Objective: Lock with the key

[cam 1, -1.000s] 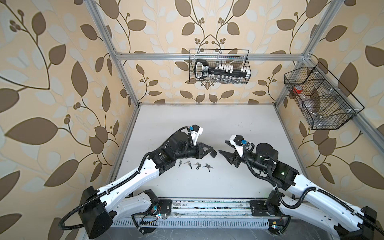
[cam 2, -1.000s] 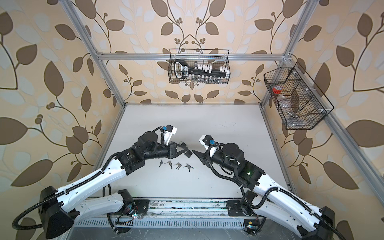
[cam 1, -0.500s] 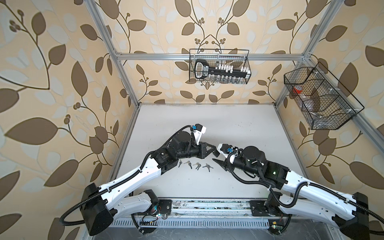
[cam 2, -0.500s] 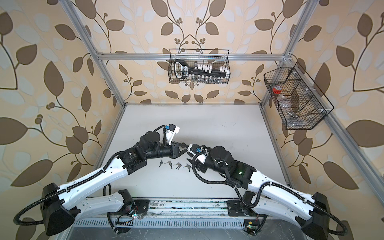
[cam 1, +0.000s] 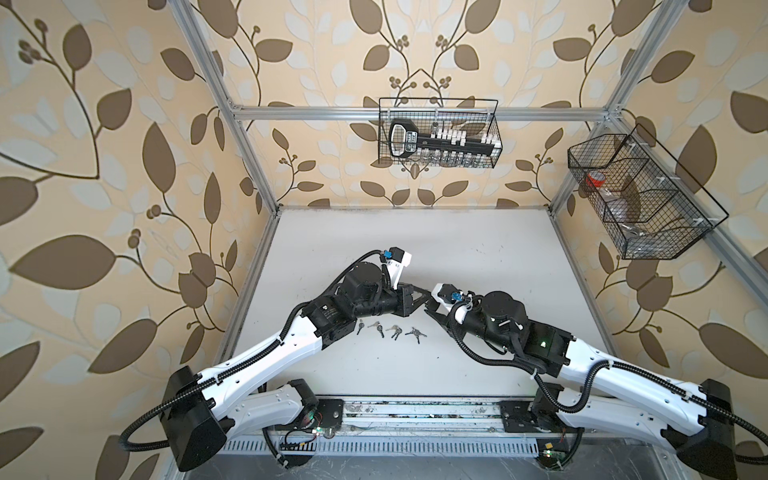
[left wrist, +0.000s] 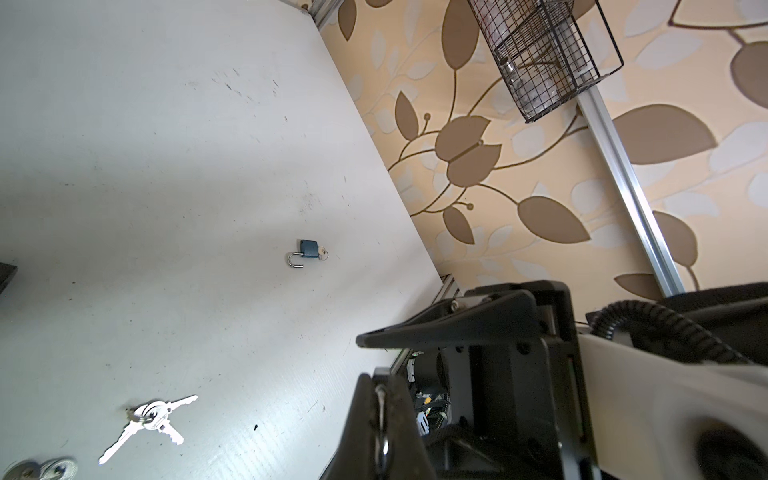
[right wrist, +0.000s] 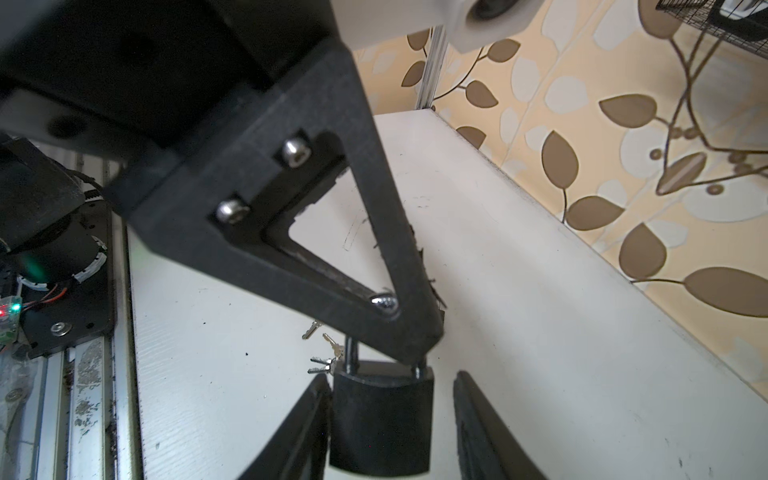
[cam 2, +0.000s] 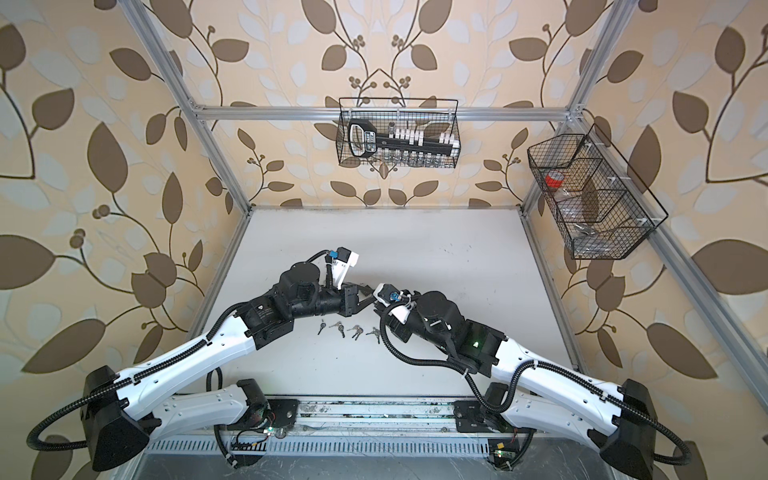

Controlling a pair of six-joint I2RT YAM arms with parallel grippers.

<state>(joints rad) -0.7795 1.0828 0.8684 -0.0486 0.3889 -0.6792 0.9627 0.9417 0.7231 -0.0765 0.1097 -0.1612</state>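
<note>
Matt black padlock (right wrist: 380,419), shiny metal keys (cam 1: 394,331)

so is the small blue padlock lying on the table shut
No, the blue padlock lies on the table with its shackle swung open, one end free of the body.

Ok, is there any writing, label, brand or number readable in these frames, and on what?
No text reads clearly.
Label on the key-shaped black rack in the back wire basket: white lettering, too blurred to read.
Small sticker on the left arm's black joint: too small to read.
On the black padlock: no marking visible.
</note>
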